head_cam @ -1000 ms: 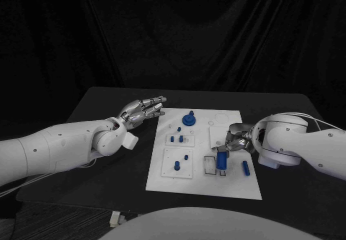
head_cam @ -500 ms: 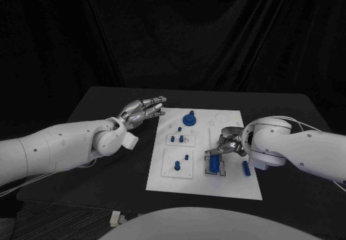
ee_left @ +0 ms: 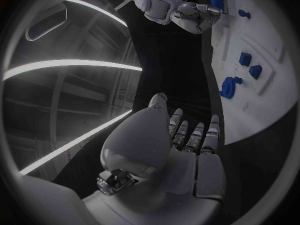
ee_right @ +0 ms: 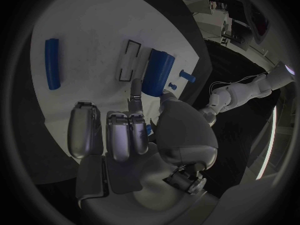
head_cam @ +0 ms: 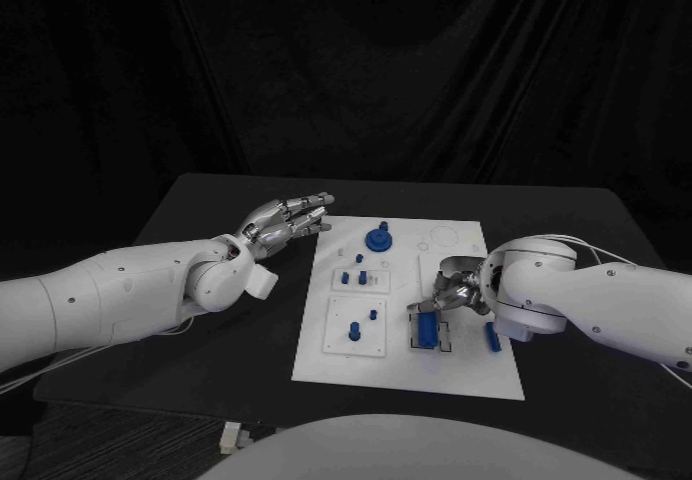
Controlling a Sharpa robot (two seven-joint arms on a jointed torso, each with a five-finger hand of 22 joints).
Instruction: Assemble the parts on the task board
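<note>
The white task board [head_cam: 413, 365] lies mid-table. My right hand [head_cam: 457, 291] reaches over its right half and pinches the far end of a long blue block [head_cam: 427, 328] between thumb and a finger. In the right wrist view the blue block [ee_right: 157, 72] lies flat on the board beside a black rectangular outline [ee_right: 130, 60]. A slim blue bar [head_cam: 492, 335] lies loose to the right of the block. A round blue piece [head_cam: 378, 240] stands at the board's far side, and small blue pegs [head_cam: 361, 275] stand in the left plates. My left hand [head_cam: 289, 218] hovers open off the board's far left corner.
Black table [head_cam: 216, 340] surrounds the board, with bare room on the left and front. In the left wrist view the board [ee_left: 262, 100] and round blue piece [ee_left: 230, 86] lie beyond my left hand's fingers [ee_left: 194, 137], and the right hand [ee_left: 197, 16] is further off.
My right hand has carried the blue block leftward and down onto the board beside the rectangular outline. The left hand has stayed where it was.
</note>
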